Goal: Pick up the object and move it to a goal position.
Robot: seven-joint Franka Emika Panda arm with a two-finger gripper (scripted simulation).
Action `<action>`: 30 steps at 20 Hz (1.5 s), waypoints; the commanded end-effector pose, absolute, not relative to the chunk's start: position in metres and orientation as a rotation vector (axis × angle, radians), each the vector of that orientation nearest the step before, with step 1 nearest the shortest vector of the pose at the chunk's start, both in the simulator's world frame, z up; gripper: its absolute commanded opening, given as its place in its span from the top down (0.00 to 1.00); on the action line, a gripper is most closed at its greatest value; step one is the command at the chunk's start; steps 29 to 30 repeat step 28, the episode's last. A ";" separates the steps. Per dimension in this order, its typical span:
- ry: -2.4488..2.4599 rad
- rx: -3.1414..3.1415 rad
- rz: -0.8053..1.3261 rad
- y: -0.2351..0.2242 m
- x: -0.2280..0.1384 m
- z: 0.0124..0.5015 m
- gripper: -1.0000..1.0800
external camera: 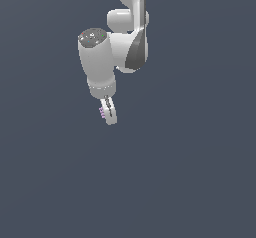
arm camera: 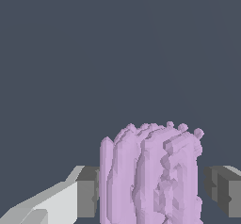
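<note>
Filling the near wrist view, the lilac object is sitting between the grey pads; one pad is touching, the other showing a gap. Arm is hanging above. Jaws wide; firm hold uncertain. Object looks light, rigid, ridged: gripping its flat sides seems best.

Object: matt lilac, rough ridged, lumpy surface. End effector: smooth glossy white shell, matt grey pads.

Pretty flat, even sim lighting, dim slate-grey backdrop, no cast shadows or glare. Soft shading on the glossy white robot arm; renders look low-res, slightly jaggy.
</note>
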State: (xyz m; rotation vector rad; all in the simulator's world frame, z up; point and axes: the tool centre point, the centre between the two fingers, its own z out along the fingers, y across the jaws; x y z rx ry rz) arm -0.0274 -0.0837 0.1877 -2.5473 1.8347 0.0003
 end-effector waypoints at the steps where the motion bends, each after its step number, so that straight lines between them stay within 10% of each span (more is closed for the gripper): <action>1: 1.834 -2.548 0.001 -0.105 -0.028 0.212 1.00; 30: 1.833 -2.551 0.000 -0.232 -0.021 0.356 1.00</action>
